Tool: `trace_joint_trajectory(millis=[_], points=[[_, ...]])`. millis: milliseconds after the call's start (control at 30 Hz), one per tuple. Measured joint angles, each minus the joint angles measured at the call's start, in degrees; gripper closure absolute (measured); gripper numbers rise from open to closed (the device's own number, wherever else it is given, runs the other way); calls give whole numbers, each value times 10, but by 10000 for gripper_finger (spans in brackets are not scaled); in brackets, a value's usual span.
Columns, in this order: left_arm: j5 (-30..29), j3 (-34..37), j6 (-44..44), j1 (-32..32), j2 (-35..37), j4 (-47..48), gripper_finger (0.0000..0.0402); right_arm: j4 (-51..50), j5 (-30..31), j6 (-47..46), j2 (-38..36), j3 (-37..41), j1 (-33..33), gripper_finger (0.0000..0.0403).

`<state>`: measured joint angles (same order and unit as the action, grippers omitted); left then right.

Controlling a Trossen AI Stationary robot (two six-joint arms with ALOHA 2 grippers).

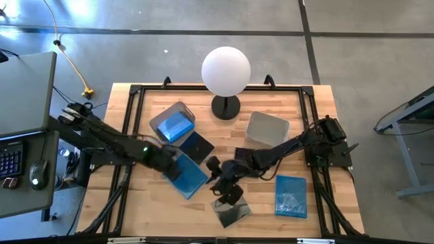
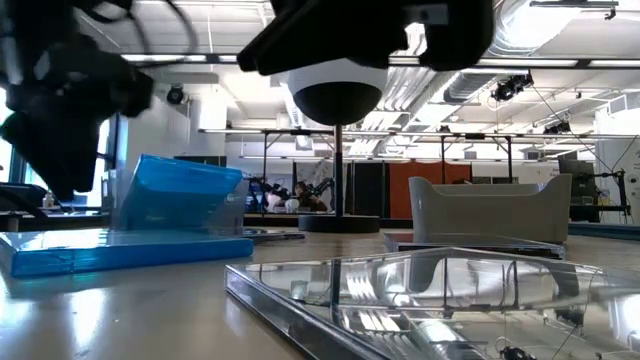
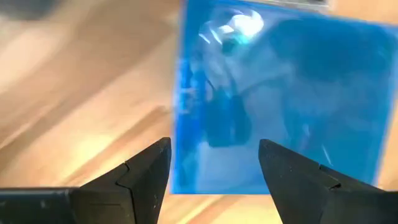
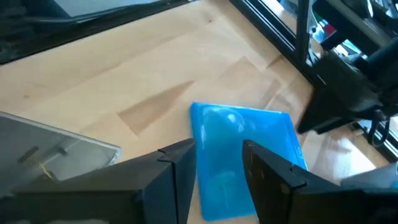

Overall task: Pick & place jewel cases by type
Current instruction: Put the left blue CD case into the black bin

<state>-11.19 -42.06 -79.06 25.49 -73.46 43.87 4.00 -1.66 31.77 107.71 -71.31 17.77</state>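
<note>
Left end effector (image 1: 178, 165): fingers apart, nothing between them; hovers over the blue case (image 1: 187, 177) lying left of centre on the surface (image 1: 271, 210). Left wrist view shows that case (image 3: 280, 106) just ahead of the open fingertips.
Right end effector (image 1: 227, 186): near the front centre, above the dark glossy case (image 1: 231, 211); fingers part-way apart with a narrow gap, nothing gripped as far as the right wrist view shows.
Left bin (image 1: 171, 120): one blue case (image 1: 176, 126) leans inside it.
Right bin (image 1: 266, 129): grey, behind centre-right; no case visible in it.
Loose cases: second dark case (image 1: 196, 146) beside the left bin; another blue case (image 1: 291, 195) flat at front right.
Sixth case: dark, partly under the right arm, just left of the grey bin.
Progress (judgement): early; one blue case sorted, five visible cases on the surface left to place.
Other: white globe lamp (image 1: 226, 71) at the back edge.
</note>
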Motion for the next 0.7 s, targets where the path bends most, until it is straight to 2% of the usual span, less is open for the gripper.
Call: trace_joint_trajectory(millis=[67, 200, 433, 533, 700], points=[[-39, 1, -63, 32, 16, 44, 160, 13, 9, 0, 8, -1, 10, 278], [-71, 1, -110, 63, 20, 72, 160, 60, 28, -3, 40, -1, 22, 278], [-76, 1, -84, 52, 11, 68, 160, 84, 71, 1, 80, -1, 10, 278], [-79, 1, -82, 44, 11, 60, 160, 85, 71, 0, 87, -1, 3, 278], [-85, 35, -71, 32, 8, -22, 160, 91, 69, 1, 118, -1, 0, 279]])
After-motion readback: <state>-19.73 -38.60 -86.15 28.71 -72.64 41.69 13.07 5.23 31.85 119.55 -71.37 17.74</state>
